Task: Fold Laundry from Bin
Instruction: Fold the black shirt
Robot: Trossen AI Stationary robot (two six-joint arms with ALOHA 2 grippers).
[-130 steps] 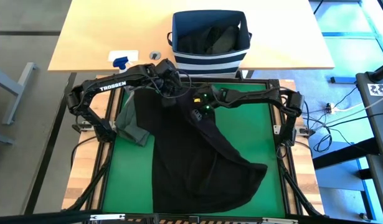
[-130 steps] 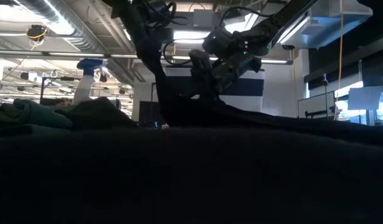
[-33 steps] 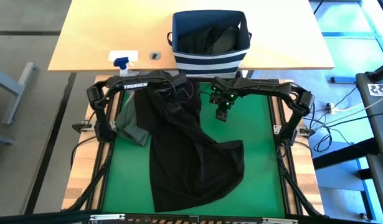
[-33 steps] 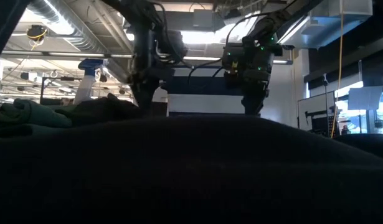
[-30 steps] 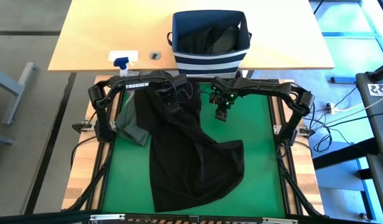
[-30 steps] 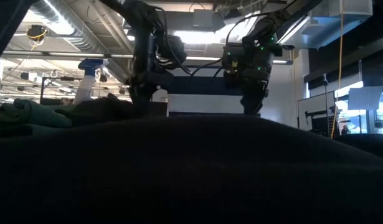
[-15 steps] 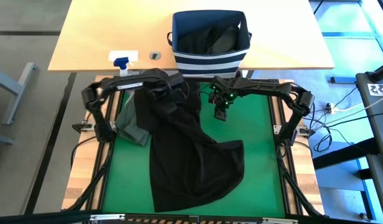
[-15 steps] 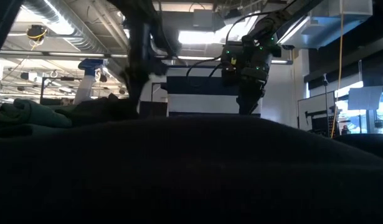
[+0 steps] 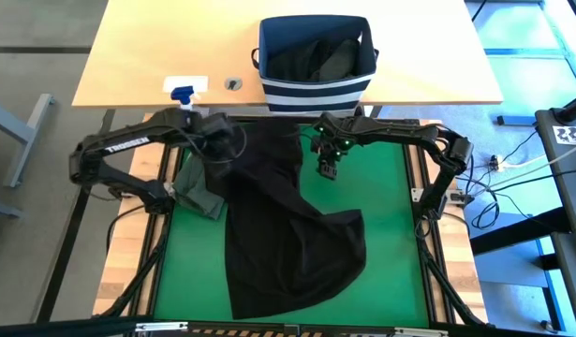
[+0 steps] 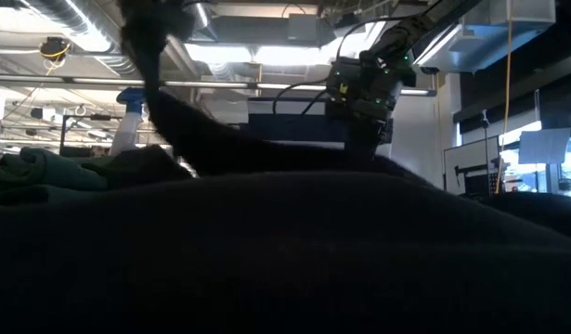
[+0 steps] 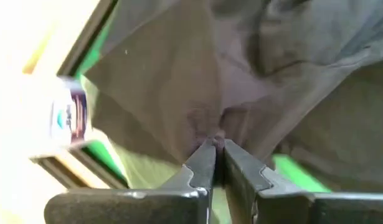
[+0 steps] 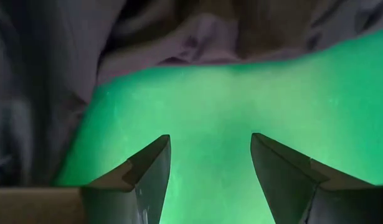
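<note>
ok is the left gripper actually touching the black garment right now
Touching. In the left wrist view the left gripper has its fingers closed on a pinched fold of the black garment.

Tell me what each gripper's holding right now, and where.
Left gripper pinches the black garment at a fold near its upper left edge. Right gripper is open, holding nothing.

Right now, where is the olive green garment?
In the high view the olive green garment lies bunched at the green mat's left edge, tucked partly under the black garment, just below the left gripper.
</note>
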